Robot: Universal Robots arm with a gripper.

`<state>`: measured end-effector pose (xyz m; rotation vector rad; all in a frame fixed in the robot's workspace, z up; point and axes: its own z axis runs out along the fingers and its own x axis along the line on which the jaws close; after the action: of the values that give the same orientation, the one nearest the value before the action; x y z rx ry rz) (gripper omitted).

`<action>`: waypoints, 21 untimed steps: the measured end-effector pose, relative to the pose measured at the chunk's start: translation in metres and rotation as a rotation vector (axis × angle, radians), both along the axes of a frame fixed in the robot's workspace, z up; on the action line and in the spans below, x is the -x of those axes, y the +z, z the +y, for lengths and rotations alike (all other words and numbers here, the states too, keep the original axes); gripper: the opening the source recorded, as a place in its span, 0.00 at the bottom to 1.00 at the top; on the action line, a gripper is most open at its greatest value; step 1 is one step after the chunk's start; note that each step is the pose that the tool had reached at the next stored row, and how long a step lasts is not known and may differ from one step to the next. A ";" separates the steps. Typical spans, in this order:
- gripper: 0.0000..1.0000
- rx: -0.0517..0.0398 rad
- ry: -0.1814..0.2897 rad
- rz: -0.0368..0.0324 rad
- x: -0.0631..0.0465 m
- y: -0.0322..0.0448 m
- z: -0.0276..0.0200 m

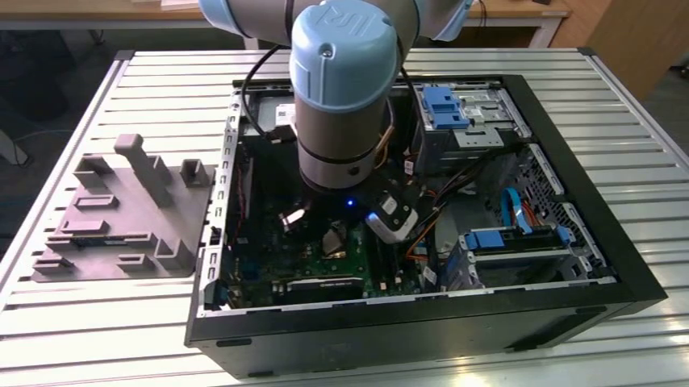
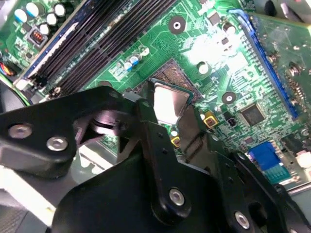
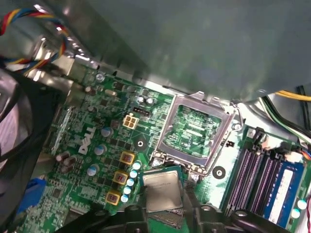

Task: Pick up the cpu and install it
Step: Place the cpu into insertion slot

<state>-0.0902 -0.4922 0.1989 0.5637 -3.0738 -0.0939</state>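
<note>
Tool [image 2: 167, 114]: is gripping the cpu [image 2: 169, 103], jaws drawn narrow, with the two black fingers [image 2: 146, 125] pressing on opposite edges of the chip.
Cpu: is being held with its silvery top facing up and slightly tilted. It is hanging just above the socket [image 2: 171, 76] and is not yet seated. In both wrist views it is sitting between the fingers.
Socket: is lying open on the green motherboard [image 3: 97, 145], with its pin field showing past the chip's edge.
Load frame [image 3: 195, 130]: is lying swung clear beside the socket in the first wrist view, with bare board showing through its square window.
Memory slots [image 2: 92, 48]: are running in dark parallel rows near the socket.
Arm [image 1: 344, 97]: is reaching down from above into the computer case [image 1: 409, 330], its grey and pale-blue joint covering much of the board in the exterior view.
Computer case: is lying on its side with the open face up on the slatted tabletop [image 1: 635, 347]. Blue drive brackets are showing toward the exterior view's right.
Grey tray [image 1: 119, 218]: is resting on the tabletop just beside the case, on the exterior view's left, with its upright posts standing.
</note>
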 end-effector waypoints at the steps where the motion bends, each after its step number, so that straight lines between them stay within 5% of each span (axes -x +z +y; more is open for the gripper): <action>1: 0.47 0.0000 0.007 0.0000 0.000 0.0000 0.0000; 3: 0.53 -0.0001 0.013 0.0000 0.000 -0.0001 0.0000; 15: 0.53 -0.0064 0.049 -0.0001 0.000 -0.0047 -0.0001; 21: 0.34 -0.0061 0.049 0.0001 0.000 -0.0057 -0.0002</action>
<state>-0.0904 -0.4924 0.1932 0.6383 -3.0585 -0.1028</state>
